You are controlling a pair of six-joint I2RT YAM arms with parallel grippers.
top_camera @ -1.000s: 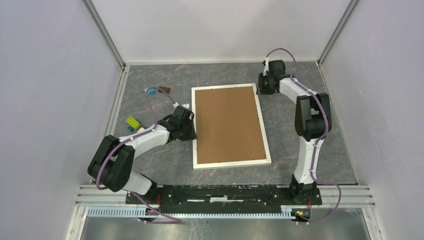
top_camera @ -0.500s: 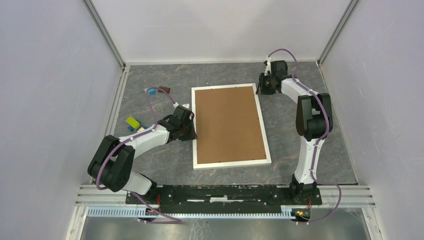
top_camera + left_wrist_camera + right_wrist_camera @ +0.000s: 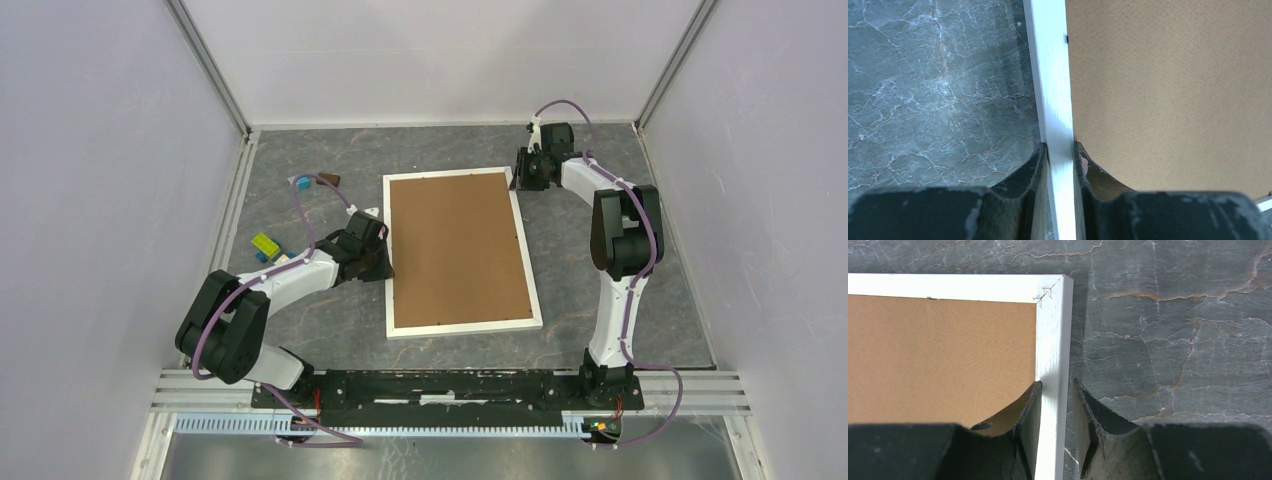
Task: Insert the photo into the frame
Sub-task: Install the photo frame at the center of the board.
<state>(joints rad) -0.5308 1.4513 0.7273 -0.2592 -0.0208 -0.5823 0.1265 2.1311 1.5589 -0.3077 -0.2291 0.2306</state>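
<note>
The frame (image 3: 465, 325) is lying flat on the grey marbled table (image 3: 330, 330) with its back facing up, spanning the space between the 2 grippers. It is showing as a thin white rectangle, its paint slightly scuffed, with a small staple mark at the mitred corner just ahead of the right gripper (image 3: 1055, 387). A plain brown backing board (image 3: 457, 248) is filling its opening, sitting lower than the rails.

The left gripper (image 3: 1060, 150) is clenching the frame's long rail on its own side. Its 2 dark fingers (image 3: 1028, 172) are pressing against both edges of the white strip, one over the table and the other over the board. The right gripper is straddling the opposite long rail, just short of the far corner. Its inner finger (image 3: 1028, 405) is touching the rail's board-side edge. A thin dark sliver is showing between the outer finger and the rail's outer edge, so it is not possible to tell whether this gripper is pinching or only bracketing the rail.

The frame's front is facing the table, so anything beneath the board is staying hidden. Both wrist views are cutting off most of the frame. Well out beyond the left gripper, away from the frame, a few small coloured pieces (image 3: 265, 244) are lying, too small to identify.
</note>
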